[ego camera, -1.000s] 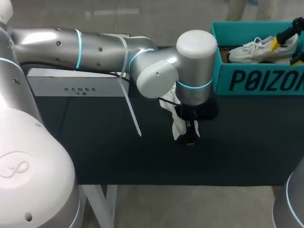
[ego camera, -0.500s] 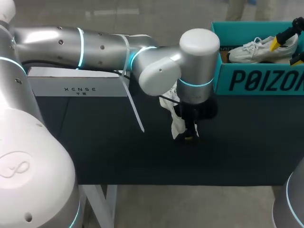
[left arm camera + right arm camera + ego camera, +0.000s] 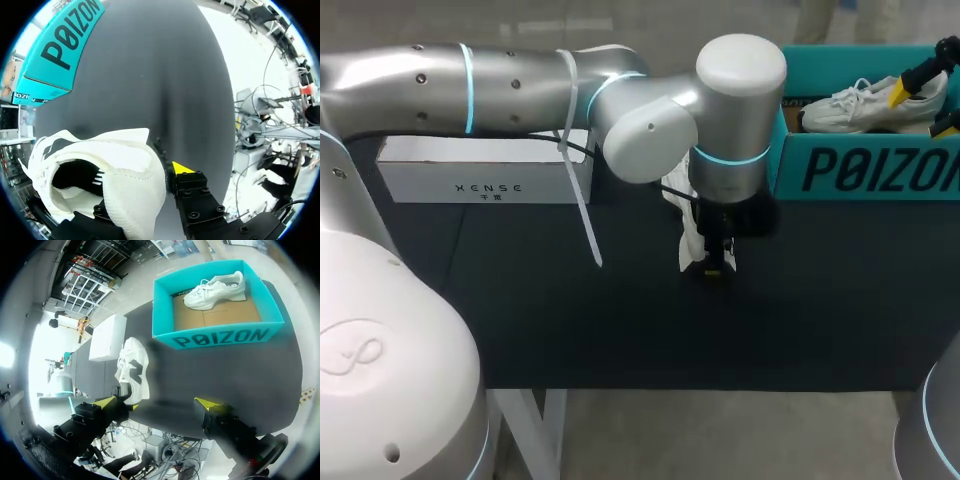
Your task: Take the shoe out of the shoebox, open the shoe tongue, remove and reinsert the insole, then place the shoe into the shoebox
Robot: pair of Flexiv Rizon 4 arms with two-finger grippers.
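A white shoe [image 3: 688, 238] hangs upright over the dark table mat, toe to the back, just left of the teal shoebox [image 3: 865, 168]. My left gripper [image 3: 717, 264] is shut on it; in the left wrist view the shoe's [image 3: 115, 170] padded collar fills the gap, one yellow fingertip [image 3: 181, 167] shows and the other is hidden behind the shoe. A second white shoe [image 3: 865, 100] lies inside the box. My right gripper [image 3: 925, 105] hovers open above the box's right end. The right wrist view shows that gripper [image 3: 157, 402] empty, with the held shoe [image 3: 132, 365] and the box [image 3: 220, 337] ahead of it.
A long white carton [image 3: 480, 172] lies at the table's back left, also seen as a white carton [image 3: 107, 337] in the right wrist view. A white strap [image 3: 582, 205] dangles from my left arm. The dark mat [image 3: 570, 320] spreads in front of the shoe.
My left gripper has stayed closed on the shoe. The arm and shoe have shifted a little up and back. The right gripper has stayed put.
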